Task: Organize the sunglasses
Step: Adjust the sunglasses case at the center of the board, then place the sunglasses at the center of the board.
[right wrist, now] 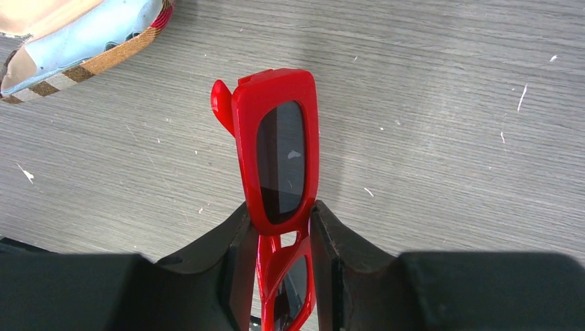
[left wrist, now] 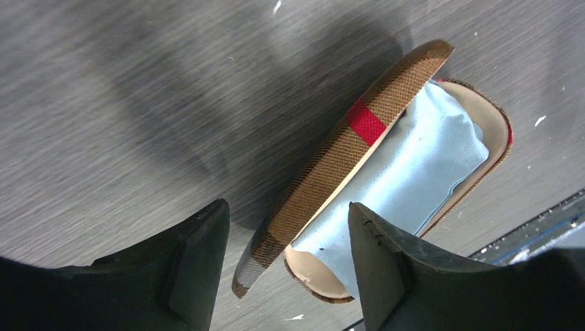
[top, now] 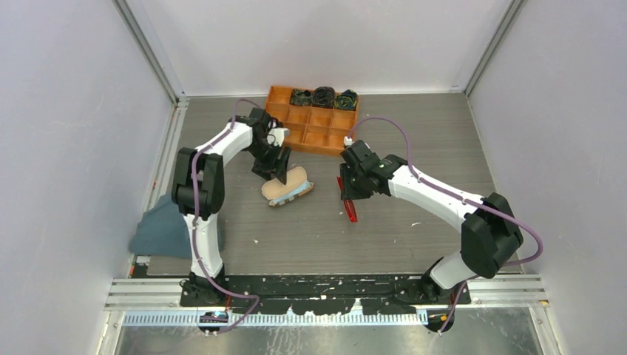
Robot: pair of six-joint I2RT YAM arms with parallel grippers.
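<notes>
Because the plaid case [top: 288, 188] must be open to receive something, the left gripper [top: 279, 174] stands over it with its fingers spread, one on each side of the raised lid [left wrist: 345, 138]. It clasps nothing and seems only to stop the lid from falling shut. Inside the case lies a light blue cloth [left wrist: 421, 165], which covers most of the pale lining.

At about 3 o'clock from the case, apart from it, the right gripper [right wrist: 280, 207] is clenched on the sunglasses [right wrist: 279, 145] at the bridge of the red frame, so one lens points forward, free. They hang low over the table [top: 414, 148]; whether they touch it cannot be told. Probably this middle grip balances them for carrying toward 9 o'clock, into the case. The orange tray [top: 296, 118] at 12 o'clock takes no part.
</notes>
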